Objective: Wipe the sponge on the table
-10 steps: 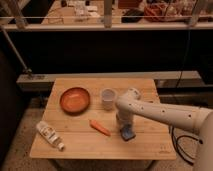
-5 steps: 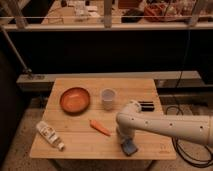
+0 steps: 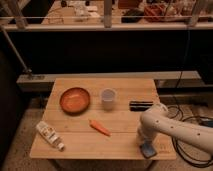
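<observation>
The small blue sponge (image 3: 147,149) lies flat on the light wooden table (image 3: 120,136), close to its front right corner. My gripper (image 3: 146,144) points down from the white arm that comes in from the right, and it is shut on the sponge, pressing it against the wood. The gripper shows below the arm's wrist, and the sponge shows blue beneath the fingers.
An orange-brown bowl (image 3: 75,100), a white cup (image 3: 108,97) and a black bar (image 3: 141,105) stand across the table's middle. An orange carrot-like piece (image 3: 100,128) lies left of the sponge. A white bottle (image 3: 49,135) lies at the front left. Cables (image 3: 192,150) trail on the floor to the right.
The gripper has carried the sponge from the table's middle right towards the front edge, then rightwards to the front right corner. The arm has swung right with it.
</observation>
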`<action>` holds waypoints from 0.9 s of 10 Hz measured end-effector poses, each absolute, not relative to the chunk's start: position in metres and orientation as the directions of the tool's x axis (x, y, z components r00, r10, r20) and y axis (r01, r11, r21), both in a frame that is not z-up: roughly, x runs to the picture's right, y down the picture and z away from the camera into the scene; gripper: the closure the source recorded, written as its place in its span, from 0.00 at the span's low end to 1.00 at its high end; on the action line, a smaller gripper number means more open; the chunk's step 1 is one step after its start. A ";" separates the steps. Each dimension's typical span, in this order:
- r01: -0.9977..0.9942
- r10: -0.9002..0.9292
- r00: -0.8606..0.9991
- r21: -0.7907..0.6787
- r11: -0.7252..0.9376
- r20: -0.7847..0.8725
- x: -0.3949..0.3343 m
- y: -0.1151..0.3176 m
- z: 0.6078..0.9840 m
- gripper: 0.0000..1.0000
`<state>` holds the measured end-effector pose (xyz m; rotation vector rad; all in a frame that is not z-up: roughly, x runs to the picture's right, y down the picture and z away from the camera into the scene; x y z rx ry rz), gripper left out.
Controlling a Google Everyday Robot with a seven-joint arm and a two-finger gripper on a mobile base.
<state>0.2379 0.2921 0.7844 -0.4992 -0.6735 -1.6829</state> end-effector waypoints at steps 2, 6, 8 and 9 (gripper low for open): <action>0.988 -0.753 -0.148 0.123 -0.090 0.641 0.267 0.276 0.797 1.00; 0.996 -0.779 -0.082 0.072 -0.047 0.622 0.274 0.221 0.844 1.00; 0.996 -0.786 -0.086 0.079 -0.047 0.612 0.250 0.206 0.856 1.00; 0.995 -0.789 -0.096 0.089 -0.053 0.607 0.236 0.204 0.857 1.00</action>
